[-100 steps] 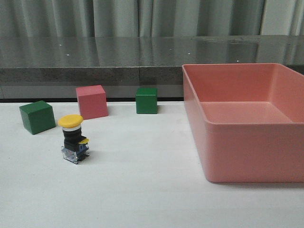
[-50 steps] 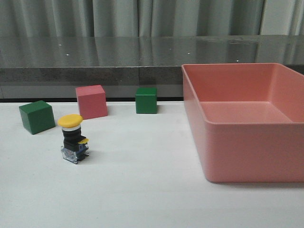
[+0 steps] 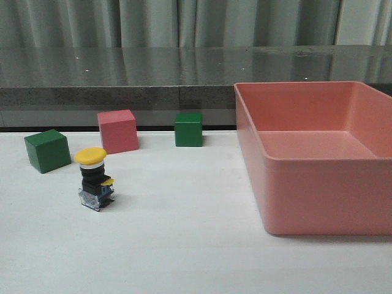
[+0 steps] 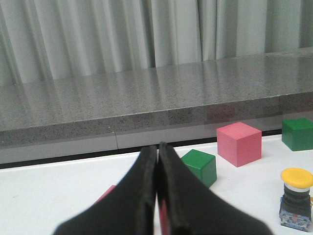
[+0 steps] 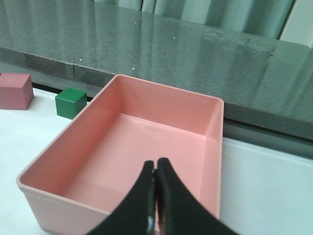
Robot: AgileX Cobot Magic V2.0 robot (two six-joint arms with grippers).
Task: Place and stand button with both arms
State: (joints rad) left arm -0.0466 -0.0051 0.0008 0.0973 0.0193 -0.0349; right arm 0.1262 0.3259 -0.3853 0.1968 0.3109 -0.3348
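1. The button (image 3: 95, 179) stands upright on the white tabletop (image 3: 184, 233), yellow cap up, clear base down. Neither arm touches it.
2. Taking the button as the landmark: a green cube (image 3: 48, 150) sits just behind it to the left, a pink cube (image 3: 118, 130) just behind it, and a second green cube (image 3: 188, 128) farther back to the right. The pink bin (image 3: 318, 165) is well off to its right and looks empty.
3. The left end effector (image 4: 157, 196) has its fingers pressed together with nothing between them. In its wrist view the button shows off to one side, well apart from it.
4. The right end effector (image 5: 155, 200) is likewise closed and empty, hanging over the near edge of the bin, far from the button.
5. My reading is that the button already stands, so the placing looks finished or nearly so.
6. If any adjustment is wanted, I'd open the fingers wide before coming near, approach from the side away from the cubes, and take the black body rather than the cap.
7. The base is small, so a sideways nudge could tip it; move slowly.
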